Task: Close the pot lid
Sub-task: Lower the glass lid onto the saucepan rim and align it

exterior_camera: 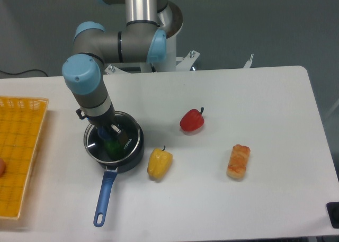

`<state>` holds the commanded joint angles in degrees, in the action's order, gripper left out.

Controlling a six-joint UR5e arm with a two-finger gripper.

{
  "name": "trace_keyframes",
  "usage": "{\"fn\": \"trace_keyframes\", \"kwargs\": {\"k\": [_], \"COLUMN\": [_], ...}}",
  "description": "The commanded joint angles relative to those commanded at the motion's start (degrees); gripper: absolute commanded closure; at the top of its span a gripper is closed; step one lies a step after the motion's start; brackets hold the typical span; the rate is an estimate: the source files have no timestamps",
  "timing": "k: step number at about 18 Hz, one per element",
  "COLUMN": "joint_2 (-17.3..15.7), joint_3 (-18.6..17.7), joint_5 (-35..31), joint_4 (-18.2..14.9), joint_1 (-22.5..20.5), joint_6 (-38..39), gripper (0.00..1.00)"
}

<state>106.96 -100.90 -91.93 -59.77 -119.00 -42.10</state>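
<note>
White table: one pot, one lid pinched by the tool, two peppers.

On my white table: 1 red pepper centre, 1 yellow pepper nearer and left of it, 1 orange bread piece right, yellow basket at far left edge.

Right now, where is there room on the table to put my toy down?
Plenty of bare table right of the red pepper and bread, and along the front edge. It is crowded around the pot, gripper and yellow pepper.
</note>
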Motion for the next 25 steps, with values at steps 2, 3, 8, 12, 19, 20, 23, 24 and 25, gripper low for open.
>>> {"fn": "trace_keyframes", "kwargs": {"k": [2,3,8,12,19,20,23,24,25], "joint_2": [0.1,0.2,0.2,0.2,0.2,0.2,0.2,0.2,0.2], "joint_3": [0.0,0.0,-0.1,0.0,0.0,0.0,0.0,0.0,-0.1], "joint_5": [0.0,0.0,0.0,0.0,0.0,0.0,0.0,0.0,0.0], "joint_4": [0.0,0.0,-0.1,0.0,0.0,-0.1,0.0,-0.1,-0.1], "joint_1": [0.0,0.0,-0.4,-0.5,-0.8,-0.8,-1.1,-1.1,-1.1], "joint_6": [0.0,0.0,-0.2,-0.3,-0.5,-0.5,-0.5,-0.5,-0.5], "gripper": [0.45,0.45,0.45,0.45,0.45,0.45,0.45,0.45,0.45]}}
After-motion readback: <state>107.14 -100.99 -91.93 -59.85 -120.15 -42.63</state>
